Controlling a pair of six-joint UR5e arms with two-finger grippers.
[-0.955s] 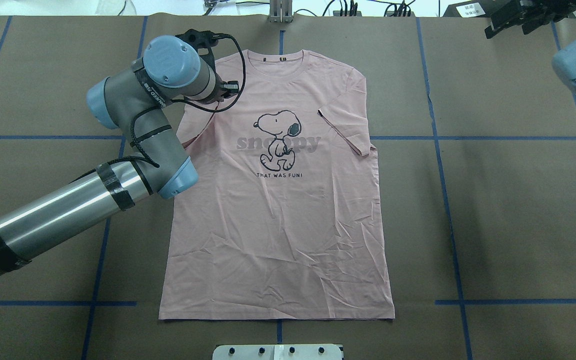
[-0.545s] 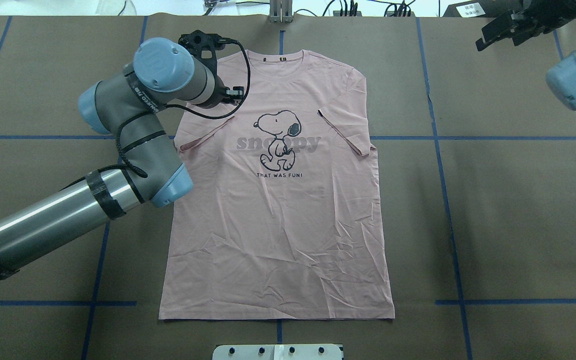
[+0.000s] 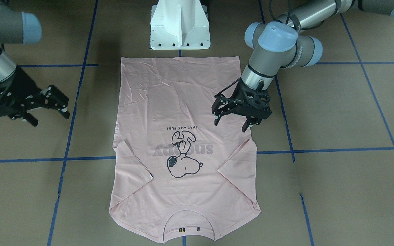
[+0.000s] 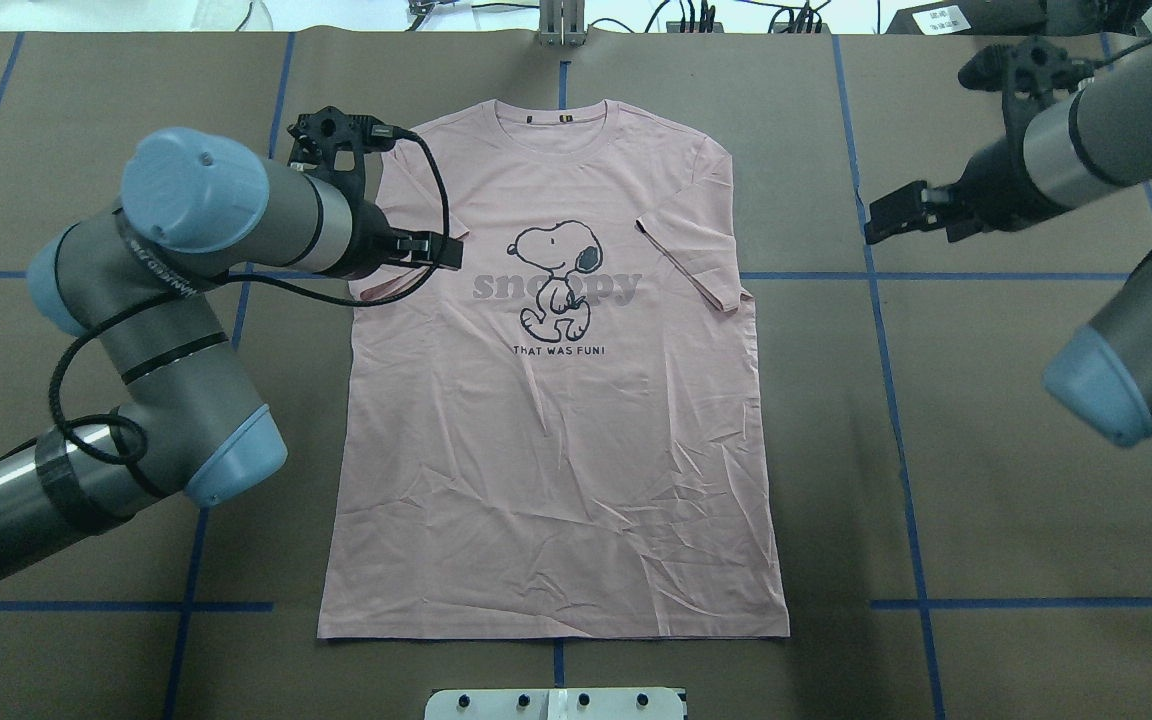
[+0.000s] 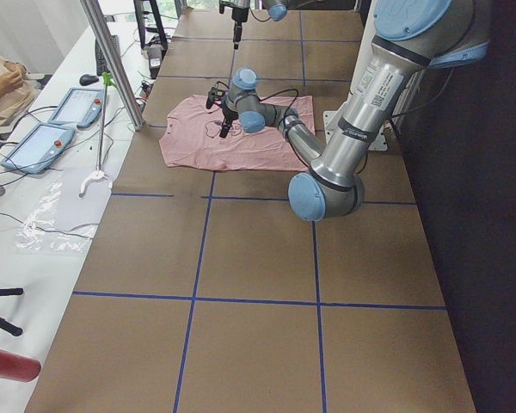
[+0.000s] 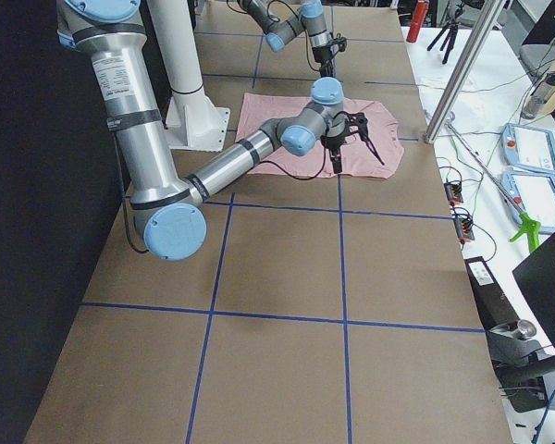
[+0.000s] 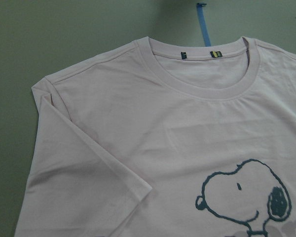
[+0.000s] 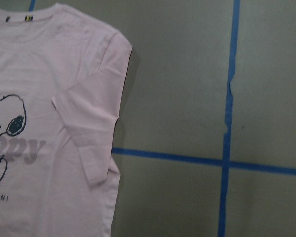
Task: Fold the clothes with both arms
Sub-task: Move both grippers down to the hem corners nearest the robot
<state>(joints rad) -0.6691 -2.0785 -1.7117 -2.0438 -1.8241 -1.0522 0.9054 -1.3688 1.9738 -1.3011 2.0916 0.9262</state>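
Note:
The pale pink T-shirt [image 4: 556, 450] lies flat and print-up on the brown table, with both sleeves folded in over the chest. It also shows in the front view [image 3: 183, 102] and in both wrist views [image 7: 138, 138] [image 8: 29, 74]. My left gripper [image 3: 231, 124] is open and empty. It hovers over the shirt's edge just below the folded left sleeve [image 3: 236, 160]. My right gripper [image 3: 50, 115] is open and empty. It is off the cloth over bare table, level with the folded right sleeve [image 4: 691, 255], and shows in the overhead view [image 4: 901, 215].
The white pedestal base [image 3: 180, 27] stands at the shirt's hem side. Blue tape lines [image 4: 881, 330] cross the table. A metal post [image 4: 561, 25] stands at the far edge beyond the collar. Tablets [image 5: 39, 142] and a person [image 5: 0, 82] are past that edge.
My left arm pulled back from the shoulder toward the robot and left, leaving the left sleeve folded flat. My right arm swung in from the far right corner toward the shirt.

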